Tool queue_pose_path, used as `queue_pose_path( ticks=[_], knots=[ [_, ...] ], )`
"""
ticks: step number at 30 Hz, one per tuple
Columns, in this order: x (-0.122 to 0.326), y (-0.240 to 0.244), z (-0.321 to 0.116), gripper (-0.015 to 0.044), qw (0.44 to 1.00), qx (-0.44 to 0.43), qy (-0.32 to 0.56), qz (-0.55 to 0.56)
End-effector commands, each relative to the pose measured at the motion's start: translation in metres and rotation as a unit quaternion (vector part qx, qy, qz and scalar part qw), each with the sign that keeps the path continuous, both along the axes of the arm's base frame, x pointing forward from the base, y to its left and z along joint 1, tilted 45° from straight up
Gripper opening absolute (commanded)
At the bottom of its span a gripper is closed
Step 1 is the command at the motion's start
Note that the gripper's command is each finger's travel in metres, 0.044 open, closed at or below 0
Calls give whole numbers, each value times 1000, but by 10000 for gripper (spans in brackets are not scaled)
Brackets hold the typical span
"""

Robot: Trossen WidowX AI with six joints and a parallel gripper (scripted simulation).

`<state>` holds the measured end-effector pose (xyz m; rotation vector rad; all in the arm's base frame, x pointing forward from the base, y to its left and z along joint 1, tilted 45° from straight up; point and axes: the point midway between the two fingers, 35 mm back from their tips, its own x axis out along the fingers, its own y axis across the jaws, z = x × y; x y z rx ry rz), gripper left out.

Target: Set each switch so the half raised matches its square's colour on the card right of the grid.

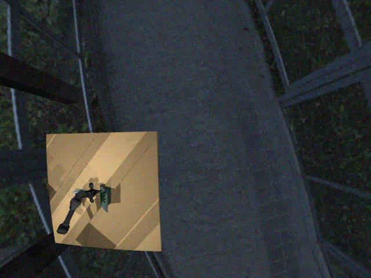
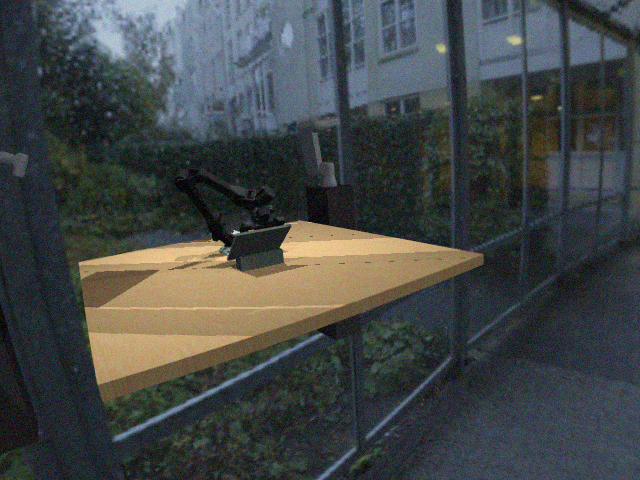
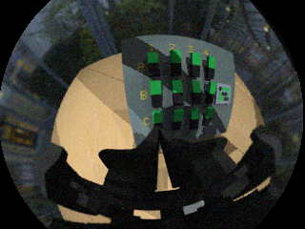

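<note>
The grey switch panel stands tilted on a base. In the wrist view its rows A, B and C hold several switches each, green on the far half and dark on the near half. Which halves are raised is hard to tell. The small card is at the panel's right side; its green and dark squares are too small to read surely. My gripper is shut and empty. Its tips are at the panel's near edge, just below the row C switch in column 1; contact cannot be told.
The wooden table carries the arm and the panel. The panel's base block stands under its far side. Bands of shadow cross the table and the panel.
</note>
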<state>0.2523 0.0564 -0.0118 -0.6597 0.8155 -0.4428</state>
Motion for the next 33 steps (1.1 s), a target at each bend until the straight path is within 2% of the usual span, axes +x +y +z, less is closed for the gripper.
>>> queue_pose_path(
  ticks=[1, 6, 13, 19, 30, 33],
  knots=[
    [0, -1, -1, 0, 1000, -4, 2, 1],
    [0, 1, 0, 0, 1000, 0, 1, 0],
    [-34, 36, 29, 0, 1000, 0, 14, -7],
    [-38, 39, 34, 0, 1000, -1, 13, -8],
    [-32, -15, 101, 0, 1000, -3, 14, -7],
    [-33, -19, 105, 0, 1000, -4, 14, -8]
  ],
)
